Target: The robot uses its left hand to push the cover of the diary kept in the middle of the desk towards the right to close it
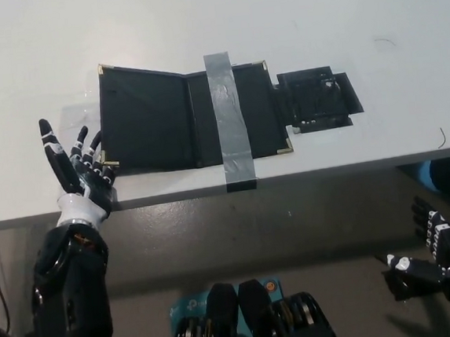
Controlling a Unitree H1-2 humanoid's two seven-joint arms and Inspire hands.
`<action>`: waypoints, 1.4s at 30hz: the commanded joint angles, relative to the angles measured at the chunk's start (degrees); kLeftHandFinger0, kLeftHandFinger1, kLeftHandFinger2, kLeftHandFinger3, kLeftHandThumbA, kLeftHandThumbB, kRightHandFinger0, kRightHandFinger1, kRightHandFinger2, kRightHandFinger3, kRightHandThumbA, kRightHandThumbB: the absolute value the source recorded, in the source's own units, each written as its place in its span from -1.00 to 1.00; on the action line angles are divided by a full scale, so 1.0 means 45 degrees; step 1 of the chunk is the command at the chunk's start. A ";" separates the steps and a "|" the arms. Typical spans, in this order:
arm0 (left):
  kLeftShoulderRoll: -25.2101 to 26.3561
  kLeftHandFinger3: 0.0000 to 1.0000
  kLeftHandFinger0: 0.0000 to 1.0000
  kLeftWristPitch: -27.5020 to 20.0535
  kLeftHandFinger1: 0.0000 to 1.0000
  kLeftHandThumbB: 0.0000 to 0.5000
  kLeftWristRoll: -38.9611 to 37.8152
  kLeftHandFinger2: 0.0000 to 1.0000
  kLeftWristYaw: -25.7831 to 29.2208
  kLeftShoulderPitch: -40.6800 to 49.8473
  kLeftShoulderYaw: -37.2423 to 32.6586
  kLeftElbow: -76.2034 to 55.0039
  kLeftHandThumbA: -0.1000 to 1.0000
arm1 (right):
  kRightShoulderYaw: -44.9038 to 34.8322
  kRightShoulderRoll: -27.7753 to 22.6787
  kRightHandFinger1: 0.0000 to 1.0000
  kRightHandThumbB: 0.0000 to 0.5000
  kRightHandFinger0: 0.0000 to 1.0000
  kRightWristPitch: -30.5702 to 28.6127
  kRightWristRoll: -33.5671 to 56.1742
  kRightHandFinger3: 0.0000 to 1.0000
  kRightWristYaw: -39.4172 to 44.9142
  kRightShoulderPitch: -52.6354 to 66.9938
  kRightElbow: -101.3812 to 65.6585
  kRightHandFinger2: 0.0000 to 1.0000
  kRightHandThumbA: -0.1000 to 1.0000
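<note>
My left hand [80, 175] is open, fingers spread, holding nothing — just beside the left cover's corner of the open diary [193, 120] mid-desk [34, 59]. My right hand [430, 257] hangs low, open.

A strip of grey tape [228, 117] hides part of the open diary [193, 120] across its right half. The desk [196, 21] is cut off at the top and both sides; the right hand [434, 257] sits partly out of frame at bottom right.
</note>
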 commanded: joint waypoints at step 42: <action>-0.0274 1.00 1.00 -0.1068 1.00 -0.01 0.6003 1.00 -0.0684 -0.1671 -0.9058 0.1579 1.00 | 0.0577 -0.0276 1.00 1.00 0.93 0.0220 -0.0078 1.00 0.0362 -0.0373 -0.0601 1.00 1.00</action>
